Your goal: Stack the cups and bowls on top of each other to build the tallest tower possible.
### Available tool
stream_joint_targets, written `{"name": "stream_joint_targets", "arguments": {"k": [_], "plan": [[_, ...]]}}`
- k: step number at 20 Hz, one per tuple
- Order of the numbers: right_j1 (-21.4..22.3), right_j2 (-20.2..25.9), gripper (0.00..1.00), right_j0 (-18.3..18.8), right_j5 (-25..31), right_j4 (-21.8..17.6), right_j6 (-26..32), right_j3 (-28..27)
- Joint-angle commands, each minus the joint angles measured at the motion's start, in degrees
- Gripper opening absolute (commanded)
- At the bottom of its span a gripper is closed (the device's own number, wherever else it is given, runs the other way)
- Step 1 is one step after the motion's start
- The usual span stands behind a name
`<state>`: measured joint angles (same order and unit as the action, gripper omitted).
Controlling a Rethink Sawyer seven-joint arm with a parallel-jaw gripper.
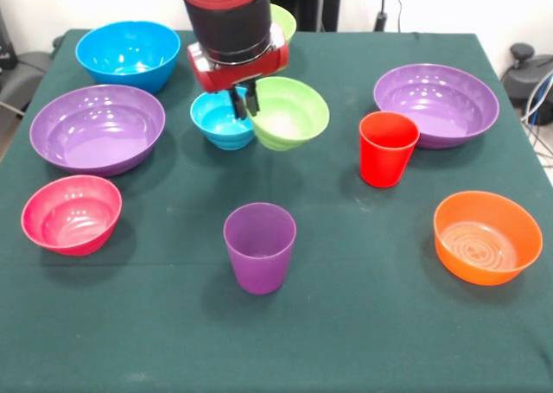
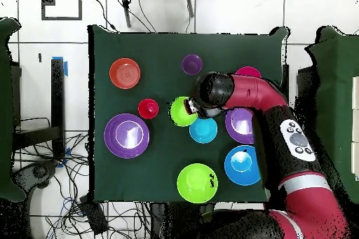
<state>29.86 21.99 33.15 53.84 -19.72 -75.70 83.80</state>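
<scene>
A: What do you have, seen from the front?

B: My gripper (image 1: 244, 102) hangs over the middle of the dark green cloth-covered table (image 1: 346, 324); my two black fingers (image 1: 251, 99) stand close together, pinching the rim of the small glossy lime green plastic bowl (image 1: 289, 112), which tilts with its mouth toward the camera, apparently lifted; just beside it, touching in that view, sits the small glossy blue plastic bowl (image 1: 220, 119)

A: And from overhead?

B: There my red and black arm (image 2: 259, 96) reaches in from the right, and the wrist hides the fingers only partly; the lime bowl (image 2: 182, 111) shows as a disc beside the wrist, with the small blue bowl (image 2: 203, 130) just below it

A: Where are the cups?

B: The ribbed translucent purple plastic tumbler (image 1: 259, 246) stands upright alone near the front edge; the solid red plastic tumbler (image 1: 387, 148) stands upright just beside one wide purple plastic bowl (image 1: 436, 104); nothing is stacked

A: What does the overhead view add?

B: The large lime green plastic bowl (image 2: 197, 183) in full; in the front view only a sliver (image 1: 285, 20) shows behind my arm; the large blue plastic bowl (image 1: 128, 54), the other wide purple bowl (image 1: 97, 127), the pink plastic bowl (image 1: 71, 213) and the orange plastic bowl (image 1: 487, 237) sit apart around the table
</scene>
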Motion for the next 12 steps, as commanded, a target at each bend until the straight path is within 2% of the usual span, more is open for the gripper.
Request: {"name": "stream_joint_targets", "arguments": {"k": [1, 3, 8, 12], "plan": [[-1.77, 6.47, 0.00, 1.55, 6.91, 3.33, 6.36, 0.55], [-3.06, 7.32, 0.00, 1.17, 7.27, 4.07, 6.08, -0.96], [-3.64, 10.14, 0.00, 3.19, 6.47, 5.59, 8.26, 0.20], [-6.10, 11.81, 0.00, 3.79, 7.64, 5.54, 10.06, -2.92]]}}
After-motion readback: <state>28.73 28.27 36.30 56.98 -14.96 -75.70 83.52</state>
